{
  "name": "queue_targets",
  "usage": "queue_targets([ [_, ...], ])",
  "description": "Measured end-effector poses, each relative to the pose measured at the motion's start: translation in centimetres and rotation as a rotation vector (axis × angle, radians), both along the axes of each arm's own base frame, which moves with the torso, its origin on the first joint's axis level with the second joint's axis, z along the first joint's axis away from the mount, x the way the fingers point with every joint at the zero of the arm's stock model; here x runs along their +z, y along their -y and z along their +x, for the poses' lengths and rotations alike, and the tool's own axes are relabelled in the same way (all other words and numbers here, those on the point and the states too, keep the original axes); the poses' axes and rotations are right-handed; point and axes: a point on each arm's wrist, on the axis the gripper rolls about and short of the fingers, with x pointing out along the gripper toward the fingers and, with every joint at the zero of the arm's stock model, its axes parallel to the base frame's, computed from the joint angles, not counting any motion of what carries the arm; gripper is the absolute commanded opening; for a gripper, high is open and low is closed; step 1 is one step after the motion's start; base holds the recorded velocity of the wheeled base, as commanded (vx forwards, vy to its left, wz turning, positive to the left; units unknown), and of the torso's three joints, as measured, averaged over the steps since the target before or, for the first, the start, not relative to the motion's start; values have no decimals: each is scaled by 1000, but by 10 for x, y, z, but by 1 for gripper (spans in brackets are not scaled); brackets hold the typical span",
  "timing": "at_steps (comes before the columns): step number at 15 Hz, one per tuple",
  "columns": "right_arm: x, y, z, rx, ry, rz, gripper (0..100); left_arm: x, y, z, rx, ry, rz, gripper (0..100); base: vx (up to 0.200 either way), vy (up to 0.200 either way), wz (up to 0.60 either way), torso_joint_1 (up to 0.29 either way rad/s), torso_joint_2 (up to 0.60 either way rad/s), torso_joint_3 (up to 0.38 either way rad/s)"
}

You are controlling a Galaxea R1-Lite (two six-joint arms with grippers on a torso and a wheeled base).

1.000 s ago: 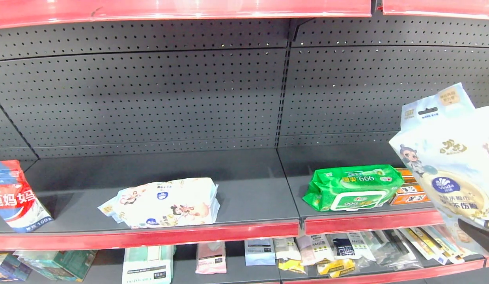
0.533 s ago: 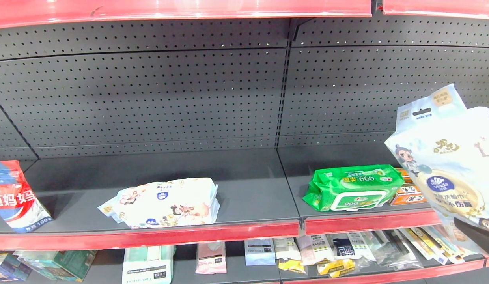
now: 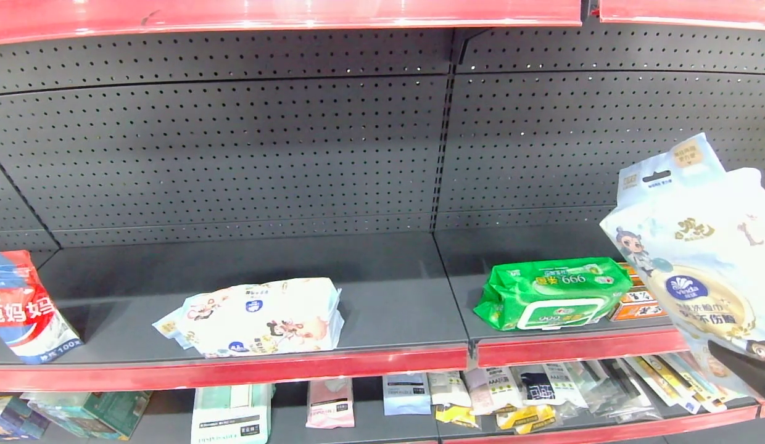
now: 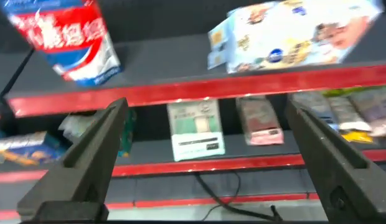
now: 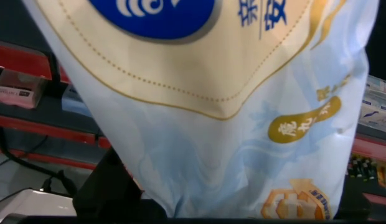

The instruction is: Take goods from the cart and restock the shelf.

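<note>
A pale blue and white pouch with a cartoon figure and a hang hole hangs upright at the far right, in front of the shelf's right bay. My right gripper is shut on its lower part, and the pouch covers most of the right wrist view. The grey shelf board has bare space in its middle. My left gripper is open and holds nothing. It faces the shelf's red front lip at the left.
On the shelf lie a white cartoon-printed pack, a red, blue and white pouch at the left, a green wipes pack and orange boxes behind it. The lower shelf holds several small packets.
The pouch in my right gripper has shifted slightly left and a little lower, toward the shelf. Nothing on the shelf has moved.
</note>
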Motion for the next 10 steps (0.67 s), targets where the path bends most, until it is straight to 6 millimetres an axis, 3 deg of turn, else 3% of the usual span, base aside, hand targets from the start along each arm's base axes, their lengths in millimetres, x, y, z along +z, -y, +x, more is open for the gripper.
queue_targets([
  [6,-1,-1,1,6,-8,-2,0,-33,4,4,-65,68,-6,100,0,0,0,0,0,0],
  [10,1,-2,5,19,-11,-3,0,-40,4,0,-98,118,-34,100,0,0,0,0,0,0],
])
